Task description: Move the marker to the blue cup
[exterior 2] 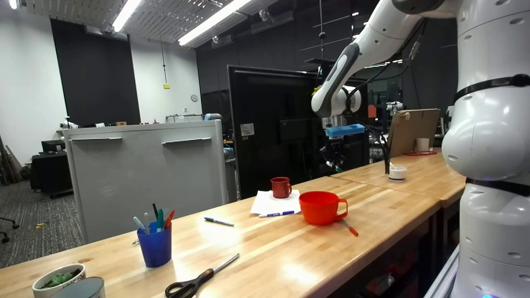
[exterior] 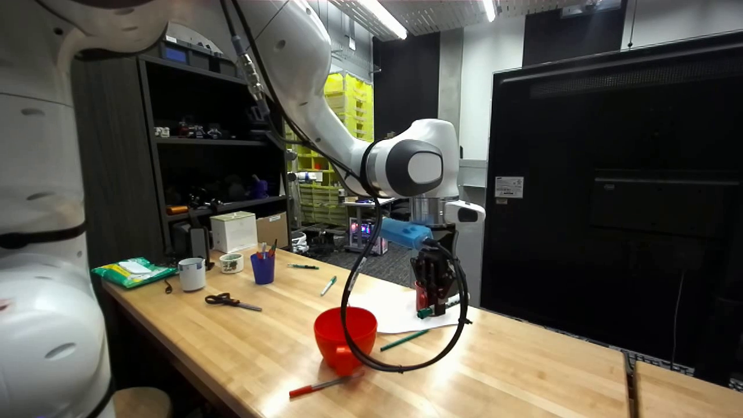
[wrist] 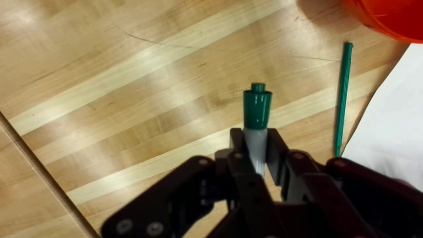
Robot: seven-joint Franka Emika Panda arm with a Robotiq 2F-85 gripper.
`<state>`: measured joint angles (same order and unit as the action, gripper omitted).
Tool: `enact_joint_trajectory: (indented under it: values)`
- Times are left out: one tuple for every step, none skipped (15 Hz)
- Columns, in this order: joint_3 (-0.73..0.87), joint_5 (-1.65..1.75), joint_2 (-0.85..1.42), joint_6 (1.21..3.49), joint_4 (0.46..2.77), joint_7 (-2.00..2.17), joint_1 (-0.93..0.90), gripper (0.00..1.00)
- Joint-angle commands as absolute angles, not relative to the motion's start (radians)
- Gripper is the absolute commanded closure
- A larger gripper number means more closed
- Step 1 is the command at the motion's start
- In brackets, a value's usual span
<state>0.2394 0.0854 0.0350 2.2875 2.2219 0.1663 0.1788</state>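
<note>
My gripper (wrist: 255,136) is shut on the marker (wrist: 257,110). The marker has a pale body and a green end, which points away from the fingers in the wrist view. In an exterior view the gripper (exterior: 439,306) and the marker's green end (exterior: 426,313) show against the paper. In an exterior view the gripper (exterior 2: 334,161) holds the marker (exterior 2: 338,169) above the table. The blue cup (exterior: 263,269) stands upright, far from the gripper, with several pens in it. It also shows in an exterior view (exterior 2: 155,247) and is out of the wrist view.
A red bowl with a handle (exterior 2: 319,209) and a dark red cup (exterior 2: 281,188) on white paper (exterior 2: 261,202) stand between gripper and blue cup. A green stick (wrist: 343,99), red pen (exterior: 316,386), teal marker (exterior 2: 218,221), blue marker (exterior 2: 276,214) and scissors (exterior 2: 202,282) lie around.
</note>
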Motion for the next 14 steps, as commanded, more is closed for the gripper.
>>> enact_joint_trajectory:
  values:
    - [0.229, 0.086, 0.035, 2.285, 2.22, 0.166, 0.189, 0.8]
    - [0.226, 0.091, 0.04, 2.282, 2.218, 0.169, 0.186, 0.95]
    - [0.219, 0.103, 0.043, 2.284, 2.216, 0.174, 0.178, 0.95]
    - [0.213, 0.11, 0.044, 2.285, 2.215, 0.174, 0.173, 0.95]
    - [0.202, 0.121, 0.04, 2.284, 2.214, 0.176, 0.165, 0.95]
    - [0.191, 0.132, 0.034, 2.283, 2.214, 0.174, 0.157, 0.95]
    - [0.179, 0.149, 0.026, 2.283, 2.214, 0.174, 0.147, 0.95]
    - [0.166, 0.165, 0.017, 2.281, 2.215, 0.17, 0.136, 0.95]
    - [0.153, 0.185, 0.01, 2.284, 2.215, 0.171, 0.126, 0.95]
    - [0.139, 0.204, -0.003, 2.284, 2.218, 0.167, 0.113, 0.95]
    - [0.125, 0.222, -0.014, 2.286, 2.222, 0.164, 0.102, 0.95]
    - [0.112, 0.236, -0.025, 2.287, 2.226, 0.16, 0.091, 0.95]
    - [0.099, 0.249, -0.035, 2.29, 2.23, 0.155, 0.081, 0.95]
    - [0.087, 0.26, -0.044, 2.288, 2.231, 0.148, 0.072, 0.95]
